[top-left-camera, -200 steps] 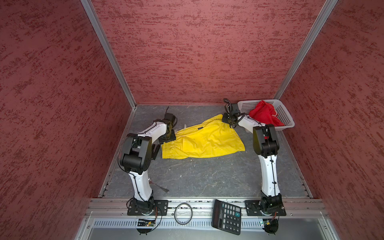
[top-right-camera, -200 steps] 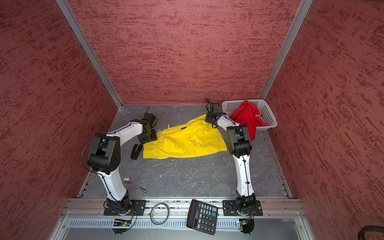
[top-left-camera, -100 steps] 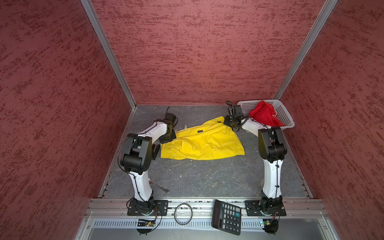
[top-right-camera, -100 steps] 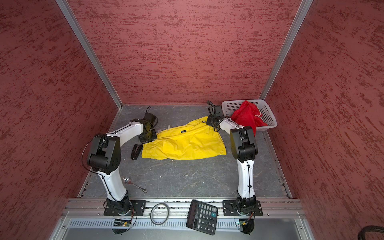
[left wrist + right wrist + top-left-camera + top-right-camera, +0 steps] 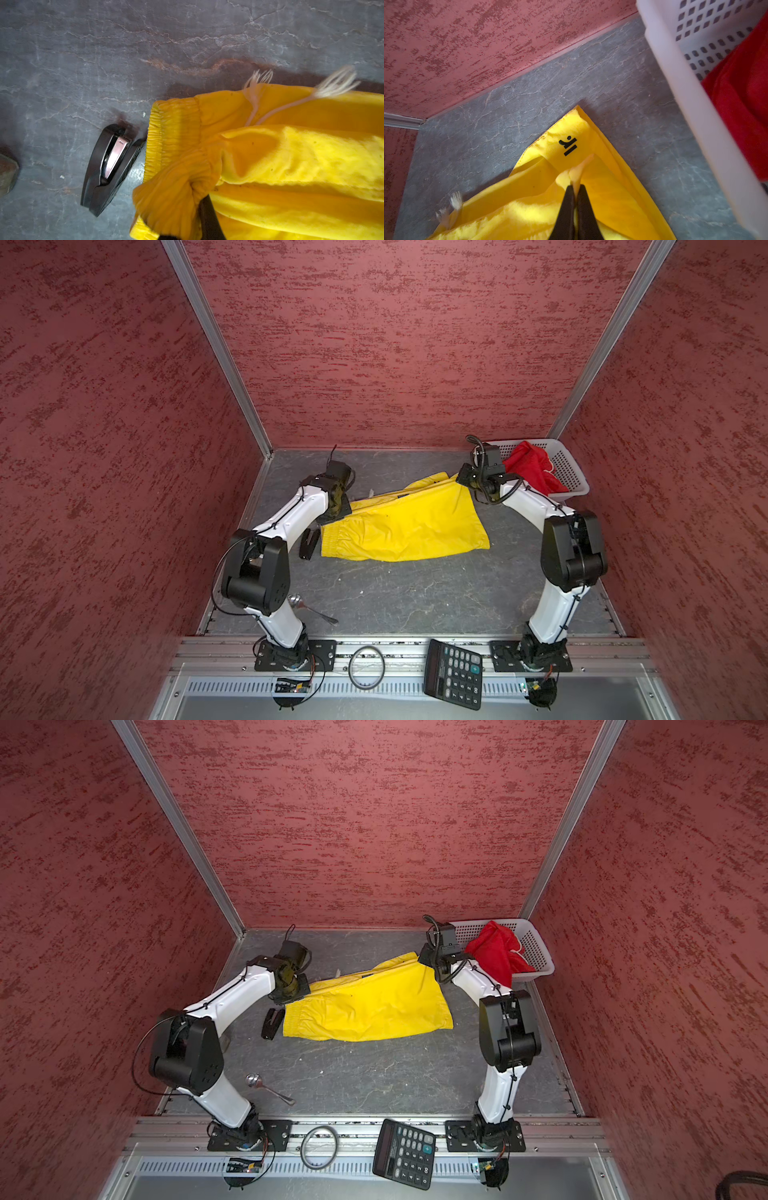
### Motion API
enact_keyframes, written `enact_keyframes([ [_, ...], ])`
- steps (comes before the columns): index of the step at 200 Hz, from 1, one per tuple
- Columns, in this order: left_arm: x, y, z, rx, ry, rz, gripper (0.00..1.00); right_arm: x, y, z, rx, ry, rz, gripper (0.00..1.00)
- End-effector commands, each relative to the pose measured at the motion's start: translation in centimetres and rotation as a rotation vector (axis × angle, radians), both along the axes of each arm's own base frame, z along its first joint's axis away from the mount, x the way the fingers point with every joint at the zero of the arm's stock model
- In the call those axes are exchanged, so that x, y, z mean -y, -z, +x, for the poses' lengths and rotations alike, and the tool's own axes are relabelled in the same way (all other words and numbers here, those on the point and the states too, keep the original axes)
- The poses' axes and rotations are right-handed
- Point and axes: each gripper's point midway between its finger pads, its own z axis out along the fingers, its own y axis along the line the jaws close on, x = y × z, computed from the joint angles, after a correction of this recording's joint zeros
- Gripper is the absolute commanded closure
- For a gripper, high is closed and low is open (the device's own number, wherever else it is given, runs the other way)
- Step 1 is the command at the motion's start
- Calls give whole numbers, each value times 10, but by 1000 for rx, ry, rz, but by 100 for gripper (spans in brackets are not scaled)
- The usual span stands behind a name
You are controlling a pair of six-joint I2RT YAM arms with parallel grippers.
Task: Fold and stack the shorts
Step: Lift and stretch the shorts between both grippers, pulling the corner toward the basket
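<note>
I have the bright yellow fabric shorts (image 5: 407, 526) spread on the grey stone-patterned tabletop (image 5: 395, 597) between the two arms, with both ends of their far edge pinched. The left gripper (image 5: 337, 508) is clamped on the far corner of the elastic waistband; the left wrist view shows the ribbed band bunched against one dark finger (image 5: 208, 216). The right gripper (image 5: 576, 188) has its two black jaws pressed together on a small peak of cloth at the far leg hem, just short of the printed black logo. Holding waistband and hem along one side is, I judge, the set-up for carrying that edge over toward me to halve the garment. The bright red fabric shorts (image 5: 534, 468) sit heaped in the white perforated plastic basket (image 5: 571, 464) at the far right, waiting their turn. A black stapler-like object (image 5: 110, 168) lies just beside the near end of the waistband, where I judge it could snag the fold.

A second ago both pairs of jaws stood partly open over the cloth; they have since shut on it. The right arm's elbow has swung outward and nearer to me, while the yellow outline has hardly shifted
</note>
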Motion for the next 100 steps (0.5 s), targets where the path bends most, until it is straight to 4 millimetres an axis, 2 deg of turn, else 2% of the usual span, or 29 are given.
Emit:
enact_keyframes([
  [1,-13,-10,-17,-10,-40,41,100,17,-53,0,133,72,9,100],
  [37,-11,-38,-28,51,-49,19,100,25,-96,-25,220,96,29,100],
  [69,-6,-65,-39,110,-49,-6,100,31,-123,-50,279,110,45,100],
  [75,-5,-70,-42,119,-47,-11,100,32,-120,-51,272,111,41,100],
  [77,-5,-71,-42,124,-47,-12,100,33,-129,-55,293,112,45,100],
  [80,-4,-74,-43,128,-46,-14,100,33,-133,-58,299,113,46,100],
  [100,-2,-90,-48,165,-48,-30,100,35,-144,-66,319,111,47,100],
])
